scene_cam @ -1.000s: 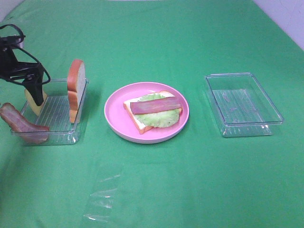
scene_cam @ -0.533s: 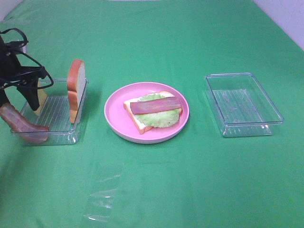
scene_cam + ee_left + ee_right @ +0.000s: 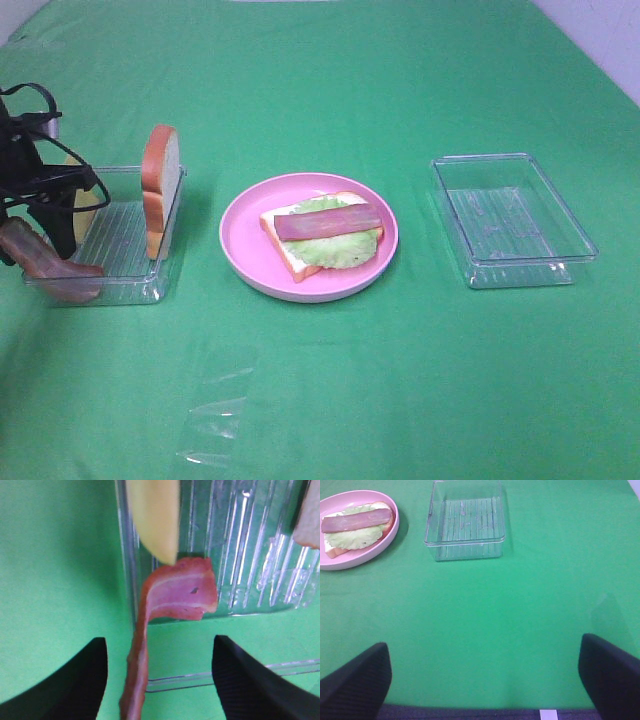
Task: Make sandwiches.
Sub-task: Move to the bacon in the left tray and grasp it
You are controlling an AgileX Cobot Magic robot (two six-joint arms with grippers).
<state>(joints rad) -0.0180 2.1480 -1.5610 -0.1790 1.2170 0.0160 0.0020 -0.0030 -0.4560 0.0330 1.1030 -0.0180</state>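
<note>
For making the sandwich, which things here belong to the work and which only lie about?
Belong: white toy bread slice, green lettuce leaf and reddish bacon strip on the round pink plate; upright bread slice, yellow cheese square and second bacon strip at the left clear plastic tray.
Lying about: empty right clear plastic tray; clear plastic film.

Colours and patterns, table set

Cloth (image 3: 330, 380): plain green. Plate (image 3: 245, 245): plain pink. Bread (image 3: 287, 255): white, orange-brown crust. Lettuce (image 3: 335, 248): pale green. Bacon (image 3: 327, 222): reddish-brown, faintly streaked lengthwise. Strip (image 3: 175, 592), between the left jaws: red-brown with a cream band along it and one dark fleck. Cheese (image 3: 152, 515), beyond the strip: pale yellow. Slice (image 3: 160, 185): white face, orange-brown crust. Left tray (image 3: 250, 545) and right tray (image 3: 465, 525), ahead of the right jaws: clear, ribbed floors. Left gripper (image 3: 157, 650) and right gripper (image 3: 483, 642): black. Film (image 3: 215, 420): clear, pale glints.
</note>
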